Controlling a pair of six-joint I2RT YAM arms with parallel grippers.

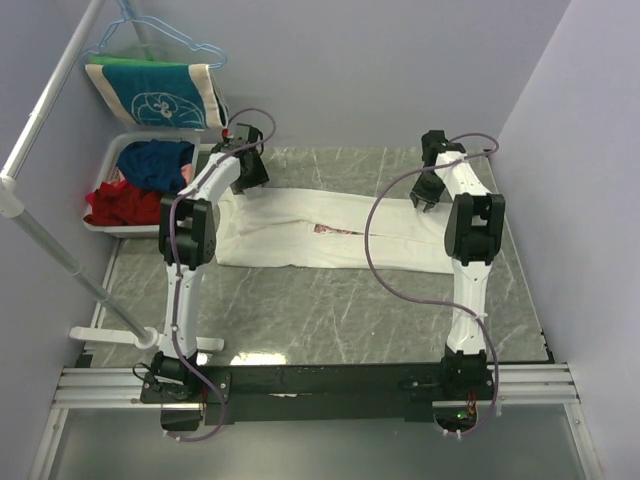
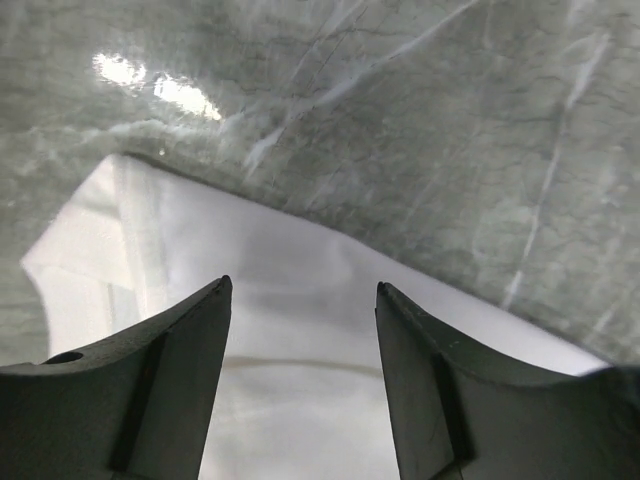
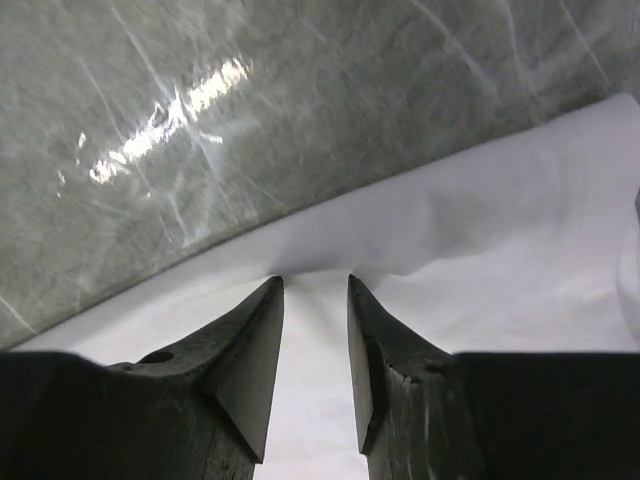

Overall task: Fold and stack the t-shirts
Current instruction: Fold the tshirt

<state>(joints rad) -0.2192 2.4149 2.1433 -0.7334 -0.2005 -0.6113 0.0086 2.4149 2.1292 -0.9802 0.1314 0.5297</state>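
The cream-white t-shirt (image 1: pixel 300 235) lies on the grey marbled worktop (image 1: pixel 330 310), folded into a long band that runs crosswise between the two arms. A sliver of pink print (image 1: pixel 335 230) shows at its middle seam.

The left arm (image 1: pixel 185 235) rises from its base, bends at the elbow and reaches forward and slightly inward. Its wrist is angled down over the left end of the band. The left fingers (image 2: pixel 190 340) stand apart and released, with flat white cloth showing in the gap beneath them and nothing caught between them.

The right arm (image 1: pixel 470 230) mirrors that pose, elbow up and forearm stretched forward to the band's right end, near the far edge of the cloth. The right fingers (image 3: pixel 250 340) are drawn close together, and the fabric puckers into a small ridge right at their tips, but they have nothing pinched between them.

To the far left, off the worktop, a white bin (image 1: pixel 110 165) holds blue and red garments. A teal-and-cream garment (image 1: pixel 155 92) hangs behind the bin.
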